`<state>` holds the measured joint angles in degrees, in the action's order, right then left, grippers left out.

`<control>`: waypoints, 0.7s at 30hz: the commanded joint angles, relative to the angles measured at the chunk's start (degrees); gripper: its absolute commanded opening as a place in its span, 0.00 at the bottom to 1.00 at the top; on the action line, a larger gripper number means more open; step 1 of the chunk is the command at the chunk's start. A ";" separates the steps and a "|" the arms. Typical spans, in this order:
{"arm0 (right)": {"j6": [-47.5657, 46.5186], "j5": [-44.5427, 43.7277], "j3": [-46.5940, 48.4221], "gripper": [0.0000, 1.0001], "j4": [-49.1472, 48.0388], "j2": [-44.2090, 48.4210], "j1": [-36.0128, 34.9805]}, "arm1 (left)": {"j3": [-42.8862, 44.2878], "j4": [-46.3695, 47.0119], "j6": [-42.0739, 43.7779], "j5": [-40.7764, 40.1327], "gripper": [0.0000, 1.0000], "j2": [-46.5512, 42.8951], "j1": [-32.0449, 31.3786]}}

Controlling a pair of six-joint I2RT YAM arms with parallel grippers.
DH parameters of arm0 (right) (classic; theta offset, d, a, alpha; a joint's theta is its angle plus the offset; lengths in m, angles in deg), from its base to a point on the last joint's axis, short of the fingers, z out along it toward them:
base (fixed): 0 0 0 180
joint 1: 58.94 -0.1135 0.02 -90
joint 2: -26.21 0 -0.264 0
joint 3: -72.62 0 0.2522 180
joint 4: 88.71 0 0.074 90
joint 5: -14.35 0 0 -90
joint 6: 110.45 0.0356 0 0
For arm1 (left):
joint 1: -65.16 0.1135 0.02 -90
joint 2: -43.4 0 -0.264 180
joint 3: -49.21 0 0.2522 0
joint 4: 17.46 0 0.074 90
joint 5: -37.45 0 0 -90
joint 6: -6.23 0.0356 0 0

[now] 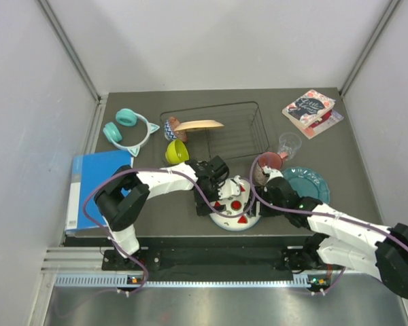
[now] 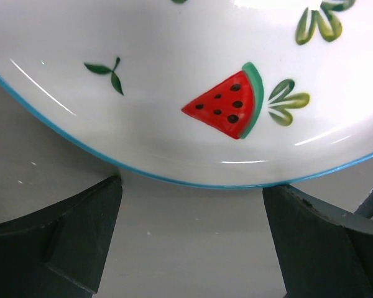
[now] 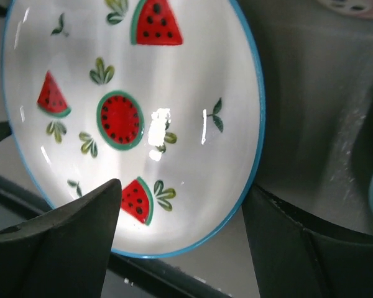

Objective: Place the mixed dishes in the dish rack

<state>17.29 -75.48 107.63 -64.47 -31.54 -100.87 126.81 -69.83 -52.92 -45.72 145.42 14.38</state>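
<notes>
The white watermelon-slice plate [image 1: 236,212] lies flat near the table's front edge, between my two grippers. My left gripper [image 1: 222,195] is open at its far-left rim; in the left wrist view the blue rim [image 2: 193,182] sits just beyond the gripper [image 2: 189,239]. My right gripper [image 1: 256,199] is open at the plate's right side; in the right wrist view its fingers straddle the plate's edge [image 3: 174,93]. The black wire dish rack [image 1: 250,129] holds the cream plate [image 1: 198,125] and the red-blue bowl [image 1: 171,128]. The yellow-green bowl [image 1: 177,151] is in it too; the pink mug [image 1: 268,163] and teal plate [image 1: 311,182] sit outside it.
A clear glass [image 1: 290,144] stands behind the mug. Teal headphones [image 1: 128,128] and a blue folder [image 1: 95,185] lie at the left. Books [image 1: 311,109] lie at the back right. The plate is close to the front table edge.
</notes>
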 commanded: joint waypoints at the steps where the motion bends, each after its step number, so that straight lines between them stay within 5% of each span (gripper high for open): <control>1: -0.73 14.07 0.72 0.76 -9.34 8.17 -2.98 | -3.10 11.98 -8.60 3.90 0.99 -0.58 -1.42; 9: -2.05 18.98 -0.08 0.76 -17.33 8.20 -2.98 | -8.80 11.80 -16.88 3.28 0.99 -6.04 -1.42; 21: -4.16 25.76 4.85 0.48 -31.65 -10.61 -2.98 | -11.18 14.79 -18.64 3.01 0.99 -9.29 -1.51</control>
<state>12.72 -61.67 107.96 -82.87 -38.34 -101.53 116.95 -66.47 -68.00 -47.51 136.89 13.75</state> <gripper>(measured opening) 0.544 0.991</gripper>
